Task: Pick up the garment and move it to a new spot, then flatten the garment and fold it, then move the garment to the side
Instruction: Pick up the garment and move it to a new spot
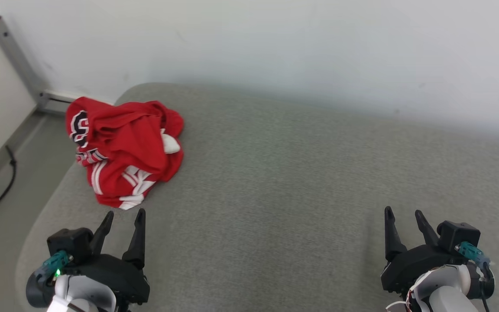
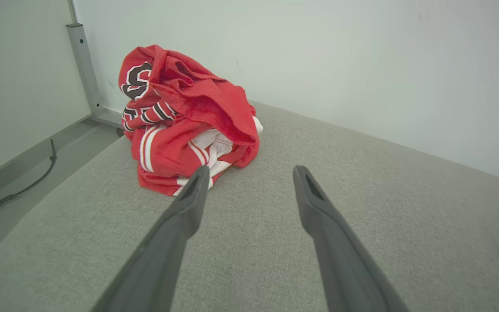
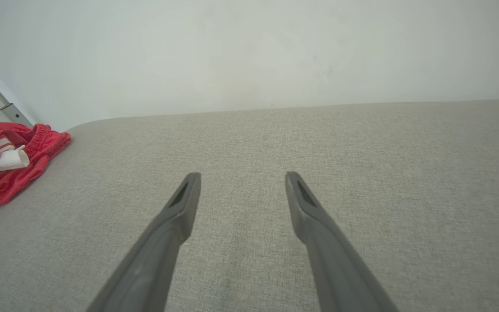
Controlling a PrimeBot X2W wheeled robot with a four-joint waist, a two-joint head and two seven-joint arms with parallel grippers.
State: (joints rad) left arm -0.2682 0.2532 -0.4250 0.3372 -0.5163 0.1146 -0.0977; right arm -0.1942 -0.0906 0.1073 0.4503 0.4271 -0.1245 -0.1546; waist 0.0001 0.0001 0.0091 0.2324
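A: How far along was the task?
B: I judged that nothing was done yet. On the wide grey woven-fabric cushion [image 1: 301, 182], the crumpled red cloth garment with white stripes [image 1: 124, 147] lay in a heap at ten o'clock.
A: And the grippers?
B: The left gripper [image 1: 125, 213], at seven o'clock near the heap, was spread wide and empty. The right gripper [image 1: 403, 211], at five o'clock, was the same. Picking up, flattening, folding and moving aside were all left to do.

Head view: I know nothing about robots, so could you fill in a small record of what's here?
garment: red, white stripes, crumpled heap, far left of surface
surface: grey fabric cushion
left gripper: open, empty, close before garment
right gripper: open, empty, above bare fabric, well right of garment
stage: garment not yet picked up
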